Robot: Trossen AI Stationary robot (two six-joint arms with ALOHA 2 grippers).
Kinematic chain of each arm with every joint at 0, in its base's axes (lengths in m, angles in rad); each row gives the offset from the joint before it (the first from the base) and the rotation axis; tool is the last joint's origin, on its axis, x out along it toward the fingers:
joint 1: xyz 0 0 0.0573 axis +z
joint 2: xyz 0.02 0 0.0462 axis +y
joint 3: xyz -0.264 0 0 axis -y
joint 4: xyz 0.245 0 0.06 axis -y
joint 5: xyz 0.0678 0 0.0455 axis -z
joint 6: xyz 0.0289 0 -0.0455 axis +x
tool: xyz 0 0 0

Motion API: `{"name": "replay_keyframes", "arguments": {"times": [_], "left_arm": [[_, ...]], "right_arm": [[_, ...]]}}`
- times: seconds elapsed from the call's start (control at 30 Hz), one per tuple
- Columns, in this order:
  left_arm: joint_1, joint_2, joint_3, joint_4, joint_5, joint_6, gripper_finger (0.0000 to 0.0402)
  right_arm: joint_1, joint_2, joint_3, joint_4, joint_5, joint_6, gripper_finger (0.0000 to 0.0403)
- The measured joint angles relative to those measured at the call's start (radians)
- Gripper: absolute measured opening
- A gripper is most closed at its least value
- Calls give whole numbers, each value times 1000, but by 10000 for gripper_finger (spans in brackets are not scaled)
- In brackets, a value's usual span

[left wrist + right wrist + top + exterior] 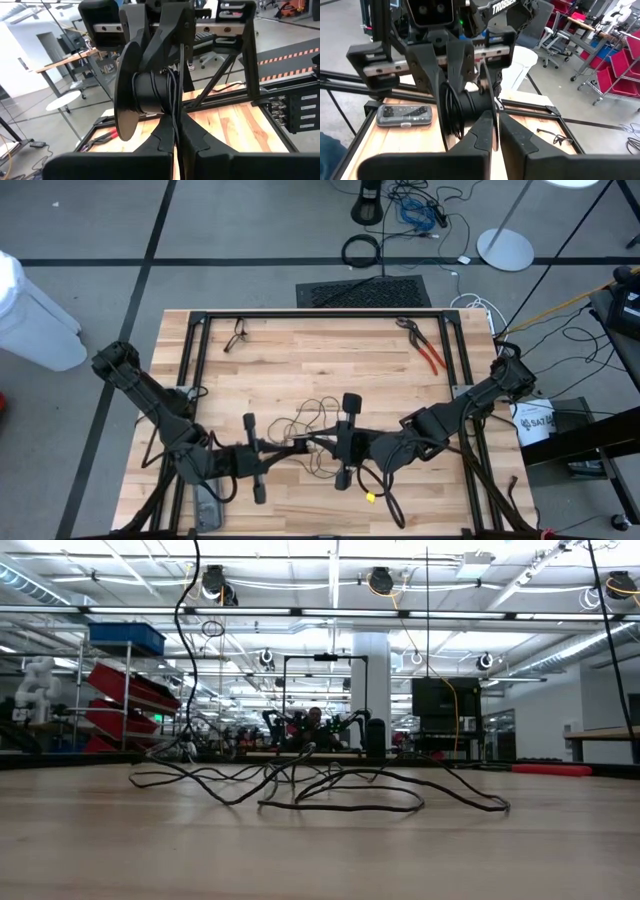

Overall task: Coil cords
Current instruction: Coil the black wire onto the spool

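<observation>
Grippers meet at lower centre: left gripper [300, 446] clamps the spool [145, 92], right gripper [330, 446] nearly shut there, letting go of the spool

We see even, bright light from ceiling lamps [380, 581], a soft sheen on the desk [320, 850], and blurred near parts in both wrist views.

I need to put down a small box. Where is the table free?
Free: bare wood between the glasses and the red-handled pliers, along the far rail. Crowded: the near middle, where the black cord sprawls and both grippers meet at the spool.
</observation>
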Motion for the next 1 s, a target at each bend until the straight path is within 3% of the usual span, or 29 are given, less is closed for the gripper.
{"name": "replay_keyframes", "arguments": {"times": [0.33, 0.57, 0.87, 1.0], "left_arm": [[-16, -18, 0, -50, 2, -11, 2], [-32, -69, 0, -166, 17, -116, 2], [-30, -151, 0, -385, 183, -393, 2], [-29, -158, 0, -411, 229, -427, 2]], "right_arm": [[40, -50, 0, -120, 8, 75, 29], [87, -73, 0, -190, 8, 133, 29], [93, -60, 0, -137, -14, 53, 30], [83, -16, 0, -52, -18, -28, 45]]}}
